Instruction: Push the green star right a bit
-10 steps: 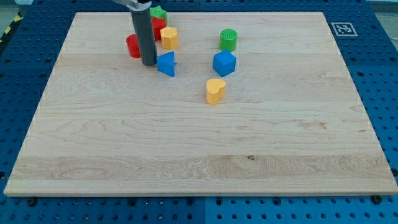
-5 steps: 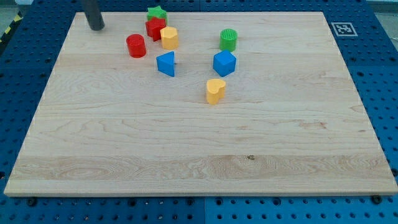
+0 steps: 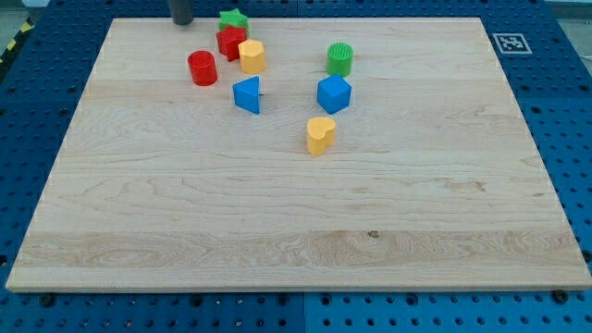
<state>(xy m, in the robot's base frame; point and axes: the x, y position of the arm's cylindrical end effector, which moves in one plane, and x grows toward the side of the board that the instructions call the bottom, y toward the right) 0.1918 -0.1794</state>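
You see no readable words, only a square black-and-white marker (image 3: 508, 43) at the desk's (image 3: 296, 231) far right corner. Taking the green star (image 3: 233, 18) as landmark: nearest you, a yellow heart-shaped block (image 3: 320, 135), then a blue cube (image 3: 334, 93). The star sits at the far edge, touching a red block (image 3: 230, 42); its pointing direction is unclear. My tip (image 3: 181, 23) stands just left of it. No hand exists.

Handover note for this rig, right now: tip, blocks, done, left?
My tip sits at the view's top edge, left of the green star, with a gap between them; no contact.
The green star sits at the board's top edge, touching the red block just below it; a yellow block lies to that one's right.
Done: tip lined up on the star's left.
Left: push the star right a bit.
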